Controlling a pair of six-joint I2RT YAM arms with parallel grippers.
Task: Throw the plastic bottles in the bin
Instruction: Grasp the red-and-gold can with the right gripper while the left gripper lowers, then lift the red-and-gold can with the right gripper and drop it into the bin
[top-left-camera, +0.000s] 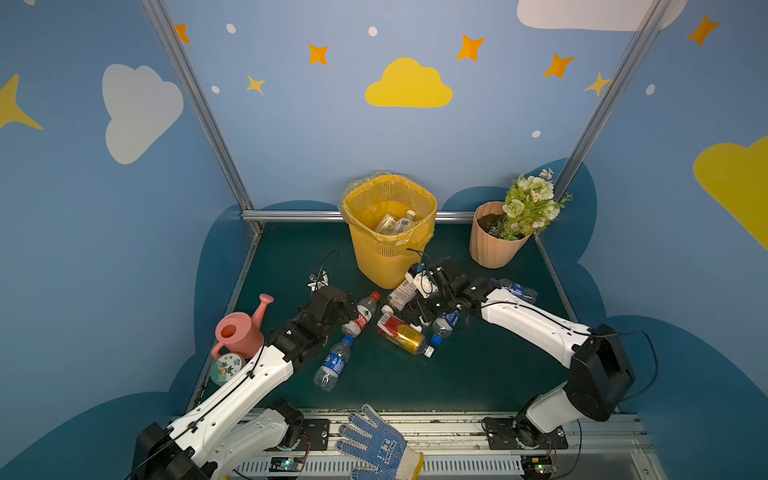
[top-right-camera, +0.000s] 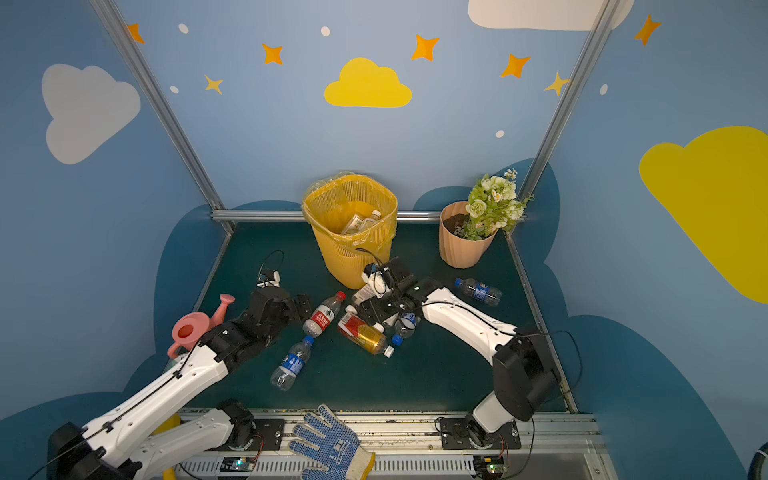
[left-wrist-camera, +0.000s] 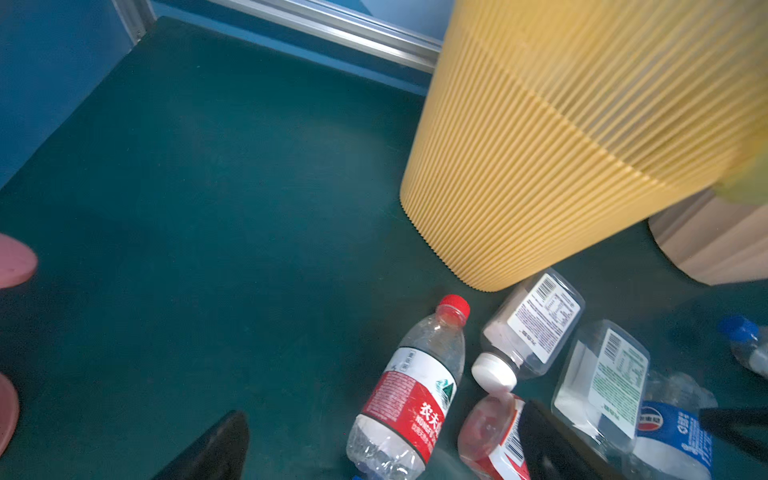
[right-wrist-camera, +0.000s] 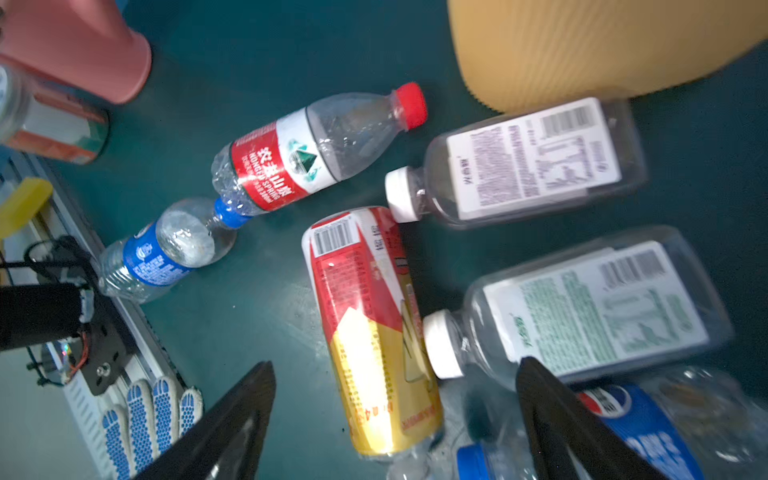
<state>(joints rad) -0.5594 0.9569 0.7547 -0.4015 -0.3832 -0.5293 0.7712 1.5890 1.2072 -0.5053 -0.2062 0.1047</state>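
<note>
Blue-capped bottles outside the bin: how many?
3. Nearest bottle lies beside the left arm; middle bottle in the central pile; far bottle beyond the right arm, near the flower pot. Others may hide under the arms.

Blue walls (top-left-camera: 311, 137) w/ clouds (top-left-camera: 408, 85) — green floor (top-left-camera: 415, 386)

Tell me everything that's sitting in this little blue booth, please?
bin: one, yellow, back middle
bottles in the bin: at least two, clear, white-labelled
loose bottles: seven, clear with red, blue or white caps, lying before the bin
flower pot: one, peach, holding green-white flowers, back right
watering can: one, pink, left side
jar: one, green-white lid, beside the watering can
glove: one, white with blue dots, front rail
mat: one, dark green, booth floor
left end effector: one, black, open, by the red-capped bottle
right end effector: one, black, open, over the loose bottles
</note>
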